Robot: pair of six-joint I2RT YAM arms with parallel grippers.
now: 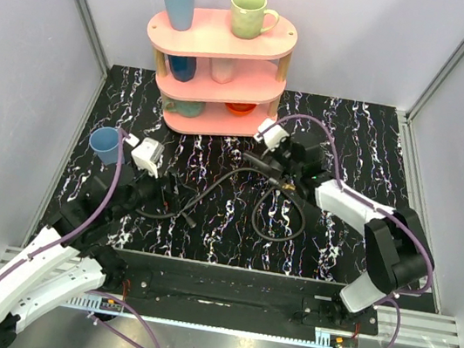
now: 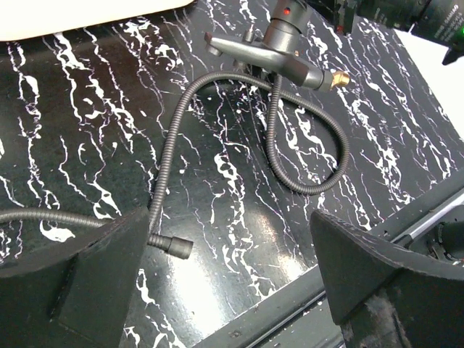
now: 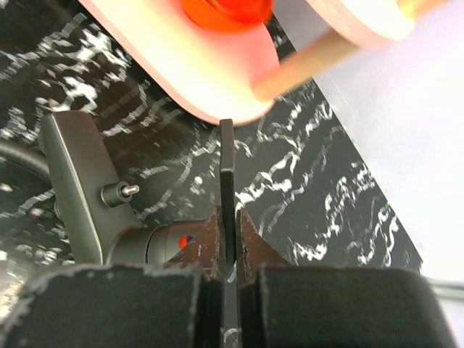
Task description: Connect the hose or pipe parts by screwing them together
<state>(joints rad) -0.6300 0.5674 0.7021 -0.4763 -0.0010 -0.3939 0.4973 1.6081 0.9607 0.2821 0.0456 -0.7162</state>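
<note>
The black flexible hose lies curled on the marbled table, looping under the dark-grey nozzle piece. In the left wrist view the hose runs down to a dark end fitting near my left finger, and the nozzle piece shows a brass connector. My left gripper hangs open just above the table, nothing between its fingers; the hose end lies beside the left one. My right gripper is shut on the thin flat lever of the nozzle piece.
A pink three-tier shelf with cups stands at the back, close behind the right gripper; its lowest board holds an orange bowl. A blue cup sits beside the left arm. A metal rail borders the table's near edge.
</note>
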